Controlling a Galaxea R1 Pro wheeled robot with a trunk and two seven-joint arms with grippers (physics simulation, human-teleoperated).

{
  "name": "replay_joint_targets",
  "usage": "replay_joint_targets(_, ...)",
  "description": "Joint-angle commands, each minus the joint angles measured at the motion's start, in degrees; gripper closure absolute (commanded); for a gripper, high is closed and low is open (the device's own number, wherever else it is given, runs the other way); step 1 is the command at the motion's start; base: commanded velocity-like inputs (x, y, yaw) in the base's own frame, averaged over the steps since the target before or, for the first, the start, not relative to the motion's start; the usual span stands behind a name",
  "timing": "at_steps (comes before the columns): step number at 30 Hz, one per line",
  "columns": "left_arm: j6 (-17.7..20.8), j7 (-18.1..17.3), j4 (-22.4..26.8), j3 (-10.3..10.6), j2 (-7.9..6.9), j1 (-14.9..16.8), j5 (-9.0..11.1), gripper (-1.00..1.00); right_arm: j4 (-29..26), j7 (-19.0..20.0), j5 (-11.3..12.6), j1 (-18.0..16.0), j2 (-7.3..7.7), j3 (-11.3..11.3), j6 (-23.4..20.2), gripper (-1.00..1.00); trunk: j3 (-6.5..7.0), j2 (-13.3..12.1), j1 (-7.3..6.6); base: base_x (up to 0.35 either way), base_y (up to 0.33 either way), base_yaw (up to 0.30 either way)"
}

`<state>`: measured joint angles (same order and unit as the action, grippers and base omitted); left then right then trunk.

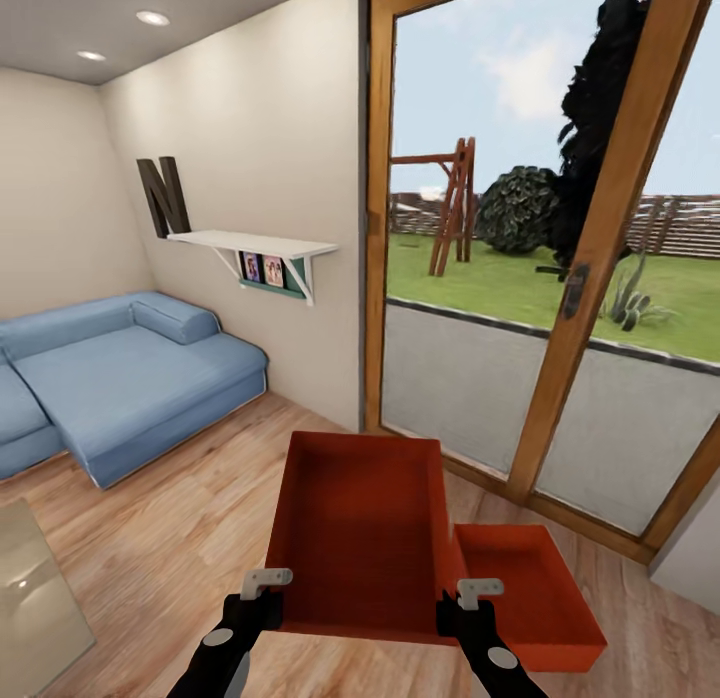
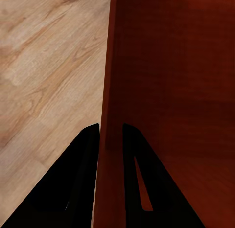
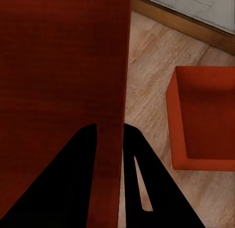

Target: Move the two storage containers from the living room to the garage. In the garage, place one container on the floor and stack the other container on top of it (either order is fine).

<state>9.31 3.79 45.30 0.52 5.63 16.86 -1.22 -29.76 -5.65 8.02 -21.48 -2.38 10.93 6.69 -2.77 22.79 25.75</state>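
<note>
I hold one rust-red storage container [image 1: 360, 528] lifted in front of me, above the light wood-plank flooring of the living room. My left gripper [image 1: 262, 606] is shut on its near left wall [image 2: 110, 91], one finger on each side. My right gripper [image 1: 458, 610] is shut on its near right wall [image 3: 120, 91] the same way. The second storage container [image 1: 535, 590] lies on the planks to the right, below the held one; it also appears in the right wrist view [image 3: 203, 120].
Wood-framed glass doors [image 1: 560, 278] stand straight ahead and to the right, close to the containers. A blue cushion seat [image 1: 110, 378] fills the left corner under a white wall shelf [image 1: 255, 246]. A glass-topped table corner [image 1: 35, 598] lies at lower left.
</note>
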Motion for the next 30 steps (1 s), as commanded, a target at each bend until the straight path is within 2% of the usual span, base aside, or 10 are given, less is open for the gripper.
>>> replay_joint_targets(1, 0.36, 0.59, -0.05, 0.09, -0.05, -0.01, -0.09, 1.00, -0.12, -0.41, 0.33, -0.08, 0.09, 0.15, 4.83, 1.00, -0.06, 0.13, 0.04, 0.000, 0.000, 0.195)
replay_joint_targets(22, 0.36, 0.60, -0.05, 0.08, -0.14, 0.00, -0.10, 1.00, -0.12, -0.41, 0.41, -0.09, 0.09, 0.15, 4.83, 1.00, 0.11, 0.13, 0.04, -0.001, 0.001, 0.024)
replay_joint_targets(30, 0.36, 0.60, -0.04, 0.09, -0.15, 0.01, -0.15, 1.00, -0.12, -0.41, 0.41, -0.09, 0.09, 0.15, 4.83, 1.00, 0.11, 0.13, 0.04, -0.188, 0.225, 0.000)
